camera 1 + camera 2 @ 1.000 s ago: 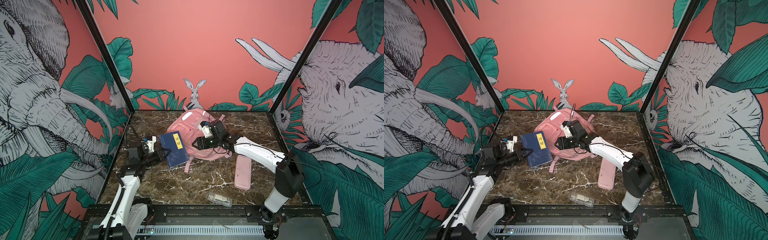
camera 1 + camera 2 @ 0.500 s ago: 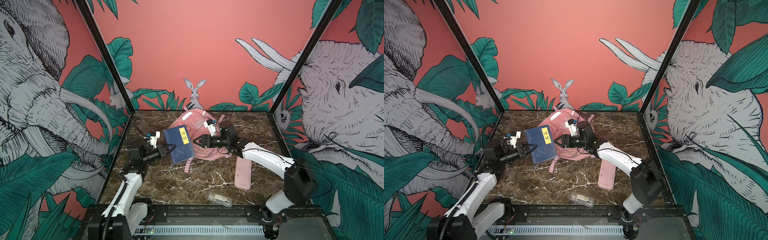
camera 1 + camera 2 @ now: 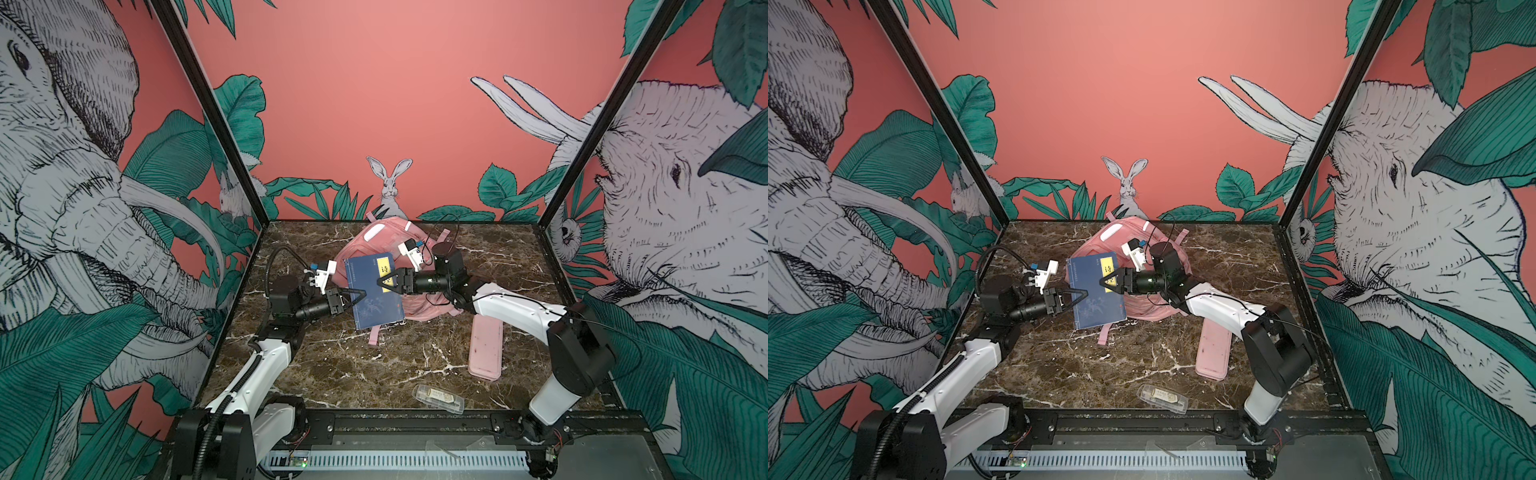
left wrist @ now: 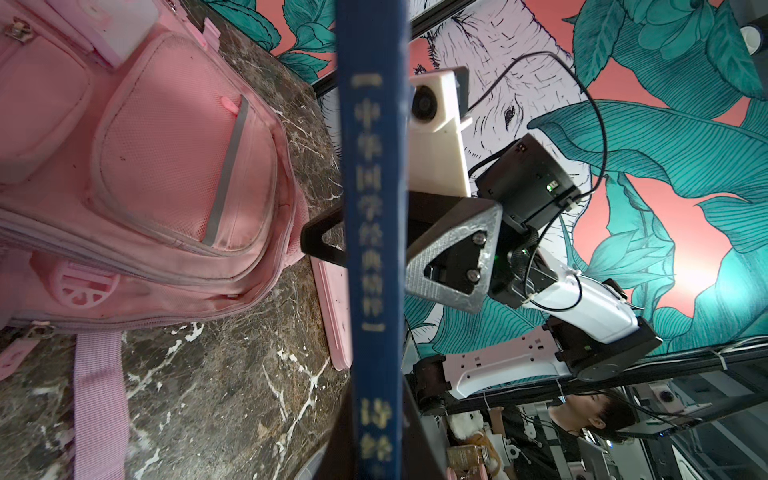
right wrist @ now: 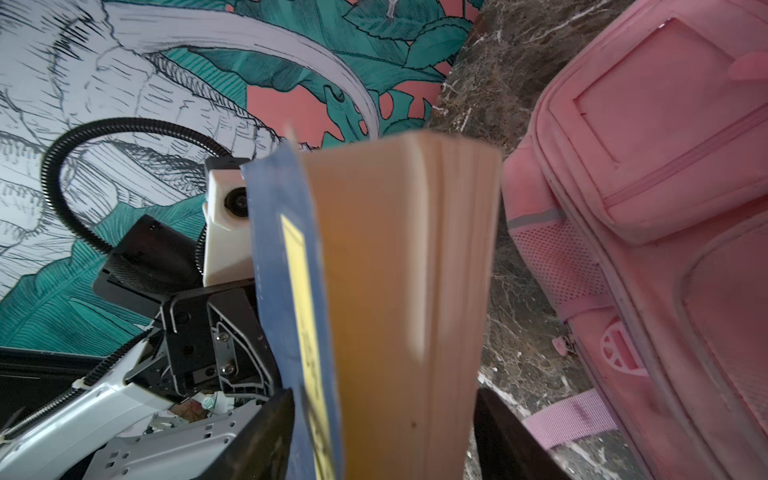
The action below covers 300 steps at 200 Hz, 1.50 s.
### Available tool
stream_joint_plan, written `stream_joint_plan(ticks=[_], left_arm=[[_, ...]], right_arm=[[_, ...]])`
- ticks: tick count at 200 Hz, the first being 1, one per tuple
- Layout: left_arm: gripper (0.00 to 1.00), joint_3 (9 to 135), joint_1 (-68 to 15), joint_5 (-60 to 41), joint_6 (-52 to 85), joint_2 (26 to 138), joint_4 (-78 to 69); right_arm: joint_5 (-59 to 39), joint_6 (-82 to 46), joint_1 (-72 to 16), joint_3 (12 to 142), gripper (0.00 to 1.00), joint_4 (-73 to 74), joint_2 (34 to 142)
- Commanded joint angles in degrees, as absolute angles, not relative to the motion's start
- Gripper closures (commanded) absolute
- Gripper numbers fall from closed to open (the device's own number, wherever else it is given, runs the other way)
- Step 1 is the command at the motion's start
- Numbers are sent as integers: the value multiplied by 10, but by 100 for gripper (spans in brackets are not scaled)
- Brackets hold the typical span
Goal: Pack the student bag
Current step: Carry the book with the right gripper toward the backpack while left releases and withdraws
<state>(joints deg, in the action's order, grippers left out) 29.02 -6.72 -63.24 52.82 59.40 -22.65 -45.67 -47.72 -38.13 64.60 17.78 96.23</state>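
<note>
So in both top views the blue book (image 3: 374, 305) hangs tilted in the air between the two arms, hiding part of the student bag (image 3: 419, 309); the bag lies flat on the marble table (image 3: 332, 365) toward the back wall; left gripper (image 3: 360, 294) is clamped on the book's spine side; right gripper (image 3: 381, 281) has its jaws either side of the opposite edge, honestly can't tell if they're pinching or just straddling; left wrist view gives the spine with blurry gold characters, right wrist view gives the cream page edge and a yellow label instead, a black finger (image 5: 266, 440) each side; top views add a pink pencil case (image 3: 485, 345) right of the bag and a clear packet (image 3: 438, 399) near the front edge.
</note>
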Motion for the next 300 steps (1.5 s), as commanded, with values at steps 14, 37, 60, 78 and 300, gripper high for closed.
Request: stream_joint_plan(ticks=[14, 37, 60, 78, 300], left_arm=[[100, 294, -69, -638, 527, 596, -257], [100, 294, -69, -630, 523, 606, -254], [100, 295, -69, -626, 520, 619, -254], [100, 294, -69, -622, 520, 624, -256], [38, 552, -270, -313, 230, 758, 159]], right_arm=[[-518, -540, -373, 628, 47, 303, 960], [-535, -548, -373, 619, 63, 320, 954], [-548, -558, -373, 611, 74, 337, 952], [-552, -566, -374, 605, 81, 350, 950], [-271, -421, -151, 534, 100, -60, 705]])
